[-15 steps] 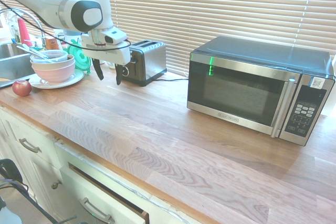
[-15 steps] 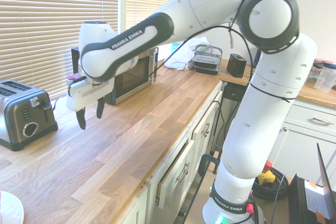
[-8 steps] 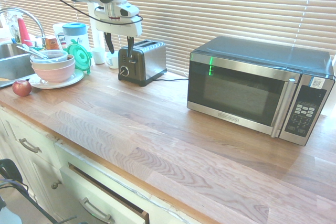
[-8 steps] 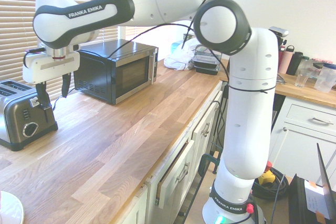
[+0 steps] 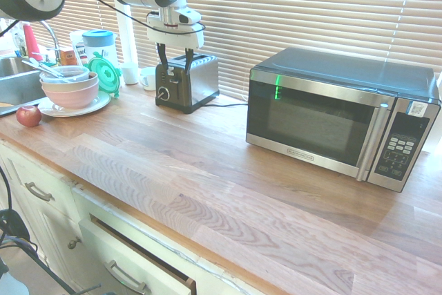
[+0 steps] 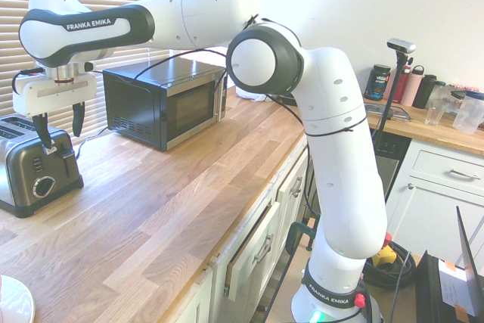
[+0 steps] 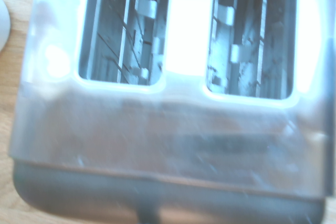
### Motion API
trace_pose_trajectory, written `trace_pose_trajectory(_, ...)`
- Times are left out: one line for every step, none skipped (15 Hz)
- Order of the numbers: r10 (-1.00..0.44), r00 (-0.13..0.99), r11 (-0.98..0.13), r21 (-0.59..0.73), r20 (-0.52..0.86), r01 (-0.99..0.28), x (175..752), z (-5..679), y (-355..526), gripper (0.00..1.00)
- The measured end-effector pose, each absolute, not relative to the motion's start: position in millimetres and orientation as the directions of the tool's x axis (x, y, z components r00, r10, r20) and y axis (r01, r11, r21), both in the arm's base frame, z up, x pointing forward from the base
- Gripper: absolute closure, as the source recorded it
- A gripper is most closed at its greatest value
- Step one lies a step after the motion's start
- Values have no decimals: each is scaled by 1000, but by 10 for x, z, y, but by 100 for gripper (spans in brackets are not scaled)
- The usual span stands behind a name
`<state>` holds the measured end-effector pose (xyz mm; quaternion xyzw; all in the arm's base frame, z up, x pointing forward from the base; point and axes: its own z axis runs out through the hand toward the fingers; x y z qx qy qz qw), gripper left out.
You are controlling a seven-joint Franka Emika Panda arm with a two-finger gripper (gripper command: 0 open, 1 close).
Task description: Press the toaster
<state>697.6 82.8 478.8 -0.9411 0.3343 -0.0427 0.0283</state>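
At the worktop's far edge, around eleven o'clock: small boxy brushed-steel toaster [image 5: 187, 81] under white two-finger gripper [image 5: 175, 60], fingers spread, empty, straddling black lever end, likely poised to press.

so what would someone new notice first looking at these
Probably the big white arm reaching across the wooden counter, its open gripper poised over the lever end of the small toaster by the blinds. Next, the large steel microwave beside it, farther from the sink.
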Motion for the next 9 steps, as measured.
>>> trace_pose_trajectory(-628, 776, -778, -75, 57, -624, 6989, 4790, 860, 0)
trace_pose_trajectory(-625, 778, -780, -74, 57, -621, 7001, 4806, 889, 0)
trace_pose_trajectory(-624, 779, -781, -73, 57, -620, 7008, 4821, 903, 100)
trace_pose_trajectory(-624, 779, -781, -73, 59, -620, 7012, 4837, 900, 100)
trace_pose_trajectory(-623, 780, -782, -74, 60, -619, 7014, 4845, 897, 100)
trace_pose_trajectory(-623, 780, -782, -74, 60, -619, 7014, 4846, 897, 100)
trace_pose_trajectory(-622, 780, -782, -74, 61, -618, 7013, 4846, 907, 100)
trace_pose_trajectory(-621, 781, -783, -74, 61, -617, 7012, 4847, 918, 100)
trace_pose_trajectory(-620, 782, -784, -73, 62, -616, 7011, 4848, 925, 100)
